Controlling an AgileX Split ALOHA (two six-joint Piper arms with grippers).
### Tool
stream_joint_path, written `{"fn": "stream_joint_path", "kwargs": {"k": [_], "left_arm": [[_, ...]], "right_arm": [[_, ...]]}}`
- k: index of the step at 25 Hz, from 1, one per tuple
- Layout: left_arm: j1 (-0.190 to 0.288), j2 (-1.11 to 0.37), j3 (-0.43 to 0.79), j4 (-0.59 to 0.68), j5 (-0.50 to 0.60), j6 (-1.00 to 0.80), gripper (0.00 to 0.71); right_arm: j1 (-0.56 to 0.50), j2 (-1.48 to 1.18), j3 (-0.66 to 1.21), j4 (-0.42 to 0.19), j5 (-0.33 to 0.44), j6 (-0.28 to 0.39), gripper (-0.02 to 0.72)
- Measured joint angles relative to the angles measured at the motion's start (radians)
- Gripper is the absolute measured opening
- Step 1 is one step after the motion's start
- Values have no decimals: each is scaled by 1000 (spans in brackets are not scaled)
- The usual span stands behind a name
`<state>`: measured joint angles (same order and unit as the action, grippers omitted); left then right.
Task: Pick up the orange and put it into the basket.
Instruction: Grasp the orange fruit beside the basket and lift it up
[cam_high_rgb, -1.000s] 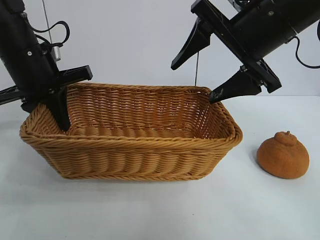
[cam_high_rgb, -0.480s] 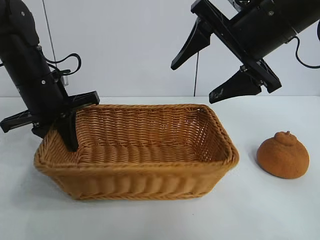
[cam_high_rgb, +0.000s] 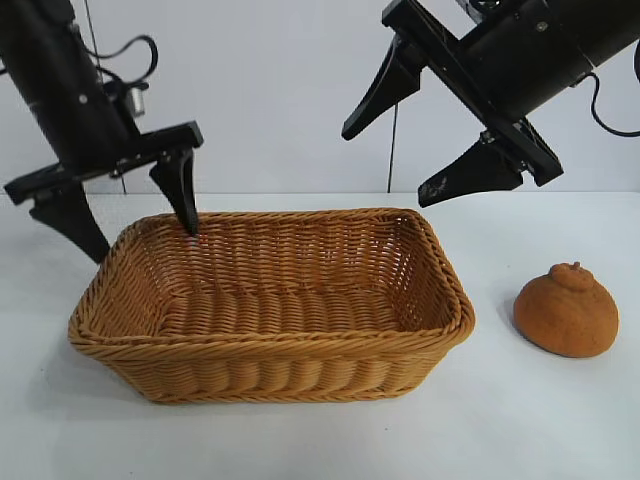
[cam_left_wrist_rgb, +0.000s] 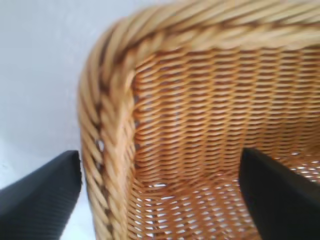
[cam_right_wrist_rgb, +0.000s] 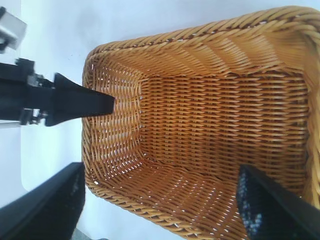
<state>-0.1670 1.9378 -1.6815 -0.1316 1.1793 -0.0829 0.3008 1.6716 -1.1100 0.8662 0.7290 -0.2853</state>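
dull brownish-orange knobby fruit (cam_high_rgb: 566, 310) on white table (cam_high_rgb: 540, 420), right of empty tan wicker basket (cam_high_rgb: 270, 345) | left gripper (cam_high_rgb: 128, 215) fingers apart astride basket's left rim | right gripper (cam_high_rgb: 400, 150) fingers apart above basket's right end

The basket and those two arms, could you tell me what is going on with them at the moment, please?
The left gripper hangs with open jaws over the left end of the basket, holding nothing. The right gripper hovers open above the basket's right end, also empty. The basket has nothing in it. The orange sits on the table to the basket's right, untouched, so it has not yet been picked up.
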Motion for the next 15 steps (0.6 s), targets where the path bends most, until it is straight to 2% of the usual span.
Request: {"fn": "stream_joint_path", "kwargs": {"k": [4,7,12,15], "left_arm": [[72,-28,-1,106,29,18,619],[109,-57,-1,132,33,21,618],[112,-152,6,132,34,25,618],[105,-254,63,121,34,27,618]], "right_arm": [[0,0,0,0,0,0,568],[0,0,0,-1,0,0,568],[0,0,0,-7,4,0,568],[0,0,0,-8,5,0,568]]}}
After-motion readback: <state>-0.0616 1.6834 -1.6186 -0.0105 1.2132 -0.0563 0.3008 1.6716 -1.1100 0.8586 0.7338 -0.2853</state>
